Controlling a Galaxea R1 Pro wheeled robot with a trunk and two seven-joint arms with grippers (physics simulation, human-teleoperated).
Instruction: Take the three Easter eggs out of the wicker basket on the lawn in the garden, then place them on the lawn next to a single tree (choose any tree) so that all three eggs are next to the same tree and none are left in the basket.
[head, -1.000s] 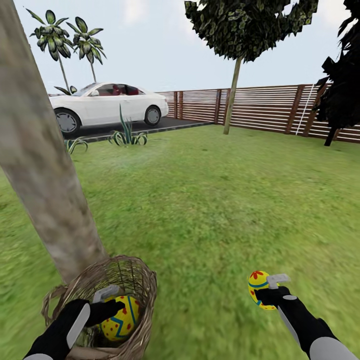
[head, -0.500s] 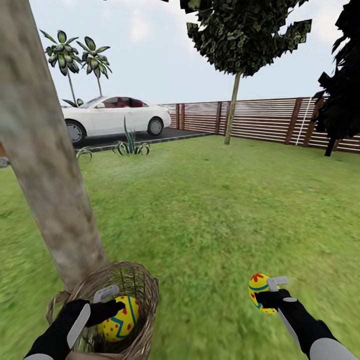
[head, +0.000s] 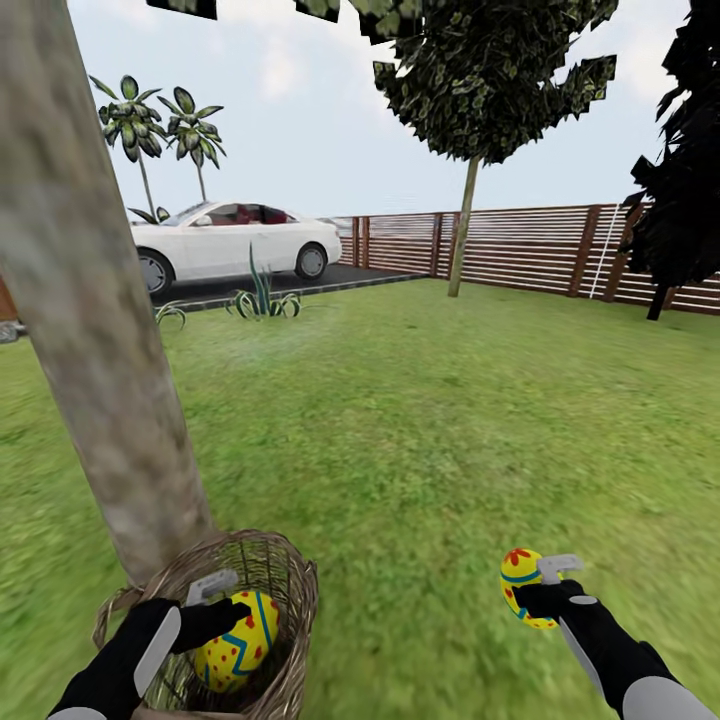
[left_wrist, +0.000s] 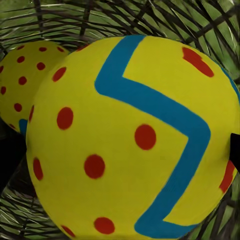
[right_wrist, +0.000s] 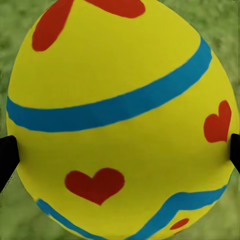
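Note:
The tree's thick mottled trunk (head: 100, 330) rises at the left, and the wicker basket (head: 285, 580) stands on the lawn (head: 420, 420) right at its foot. My left gripper (head: 228, 613) is shut on a yellow egg with a blue zigzag and red dots (head: 240, 630) (left_wrist: 135, 135), held inside the basket's mouth. A second egg with red dots (left_wrist: 22, 82) lies behind it against the basket weave (left_wrist: 150, 20). To the right, my right gripper (head: 537, 585) is shut on the egg with a red flower and teal band (head: 522, 582) (right_wrist: 120, 120), over grass.
A white car (head: 235, 240) stands on the dark driveway at the back left, with a spiky plant (head: 262, 295) at its edge. A brown slatted fence (head: 530, 245), a thin-trunked tree (head: 463, 225) and a dark cypress (head: 685, 190) line the back. Open grass spreads across the middle and right.
The head view has tilted up and shifted a little, so the trunk looks more upright. Both grippers hold their eggs in the same places as before.

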